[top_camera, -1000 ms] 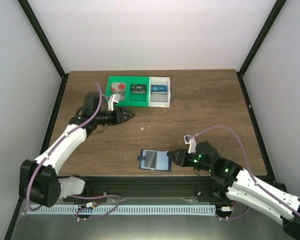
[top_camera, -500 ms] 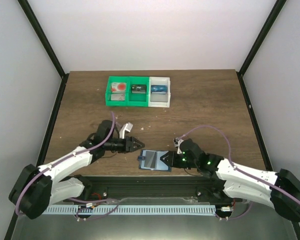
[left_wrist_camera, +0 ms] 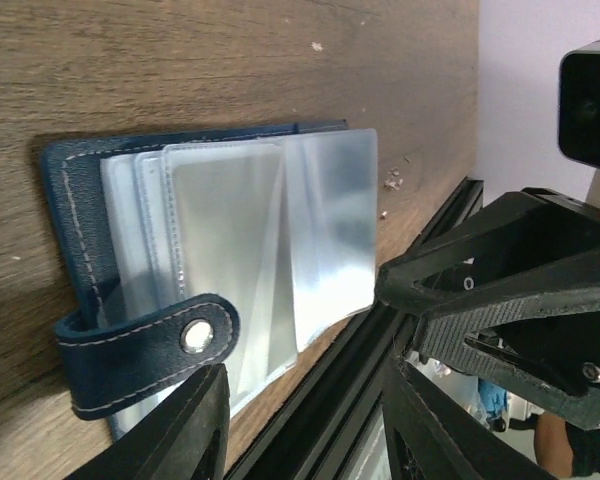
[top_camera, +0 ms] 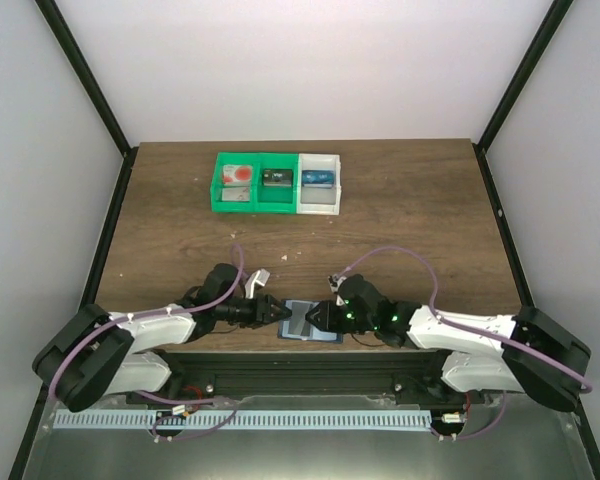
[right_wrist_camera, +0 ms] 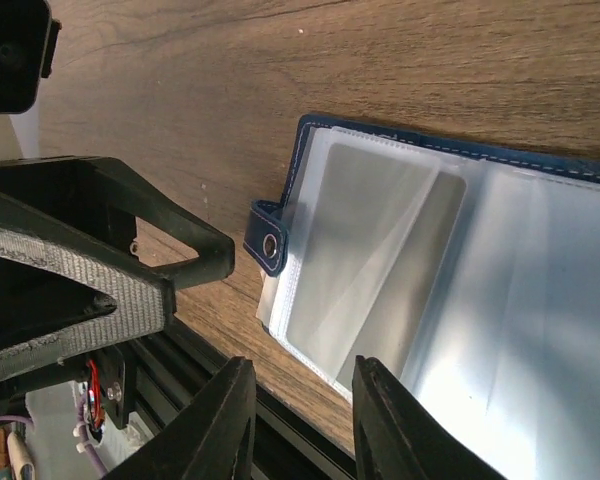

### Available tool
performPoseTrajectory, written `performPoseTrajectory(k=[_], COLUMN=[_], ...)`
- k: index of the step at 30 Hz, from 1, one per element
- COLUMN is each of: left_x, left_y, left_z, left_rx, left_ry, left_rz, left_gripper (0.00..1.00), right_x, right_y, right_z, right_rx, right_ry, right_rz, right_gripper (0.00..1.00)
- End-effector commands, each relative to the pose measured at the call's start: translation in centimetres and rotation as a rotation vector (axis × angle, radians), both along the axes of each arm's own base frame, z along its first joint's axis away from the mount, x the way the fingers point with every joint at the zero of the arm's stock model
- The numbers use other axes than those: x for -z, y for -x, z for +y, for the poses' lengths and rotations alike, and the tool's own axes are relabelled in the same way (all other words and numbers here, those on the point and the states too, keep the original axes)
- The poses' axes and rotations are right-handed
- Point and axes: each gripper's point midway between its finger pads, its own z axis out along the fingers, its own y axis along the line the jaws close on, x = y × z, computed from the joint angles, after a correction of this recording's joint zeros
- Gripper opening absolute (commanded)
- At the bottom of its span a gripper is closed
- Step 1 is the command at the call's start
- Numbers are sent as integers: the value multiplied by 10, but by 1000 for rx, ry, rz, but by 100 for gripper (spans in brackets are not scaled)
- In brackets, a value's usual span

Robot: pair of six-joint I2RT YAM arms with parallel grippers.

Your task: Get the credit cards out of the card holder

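The card holder [top_camera: 311,322] lies open at the middle of the table's [top_camera: 410,220] near edge. The left end effector [top_camera: 274,310] is at its left side and the right end effector [top_camera: 317,314] at its right, both with jaws apart and gripping nothing. Pale credit cards [top_camera: 238,175] with red marks already sit in the green bin [top_camera: 255,207] near the far edge. The clear sleeves [left_wrist_camera: 230,250] look mostly empty to me. One might have a card in it, but I can't tell.
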Motion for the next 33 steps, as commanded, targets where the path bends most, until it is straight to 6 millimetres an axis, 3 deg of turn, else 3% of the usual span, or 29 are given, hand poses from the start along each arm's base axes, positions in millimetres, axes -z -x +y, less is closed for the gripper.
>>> performPoseTrajectory(k=[1,8,33], left_x=[5,14,2], left_y=[-2,3,-1], left_z=[-1,6,6], left_rx=[-12,-32,-65], left_ry=[6,-6,18], left_rz=[-23,-1,-8], left_gripper=[45,45,45], right_x=[-8,0,26], right_y=[-7,-7,-10], right_z=[13,13,16], right_rx=[-11,-18,-43], right_ry=[-16,21,101], right_rz=[-31,-24,-21], right_gripper=[29,29,24])
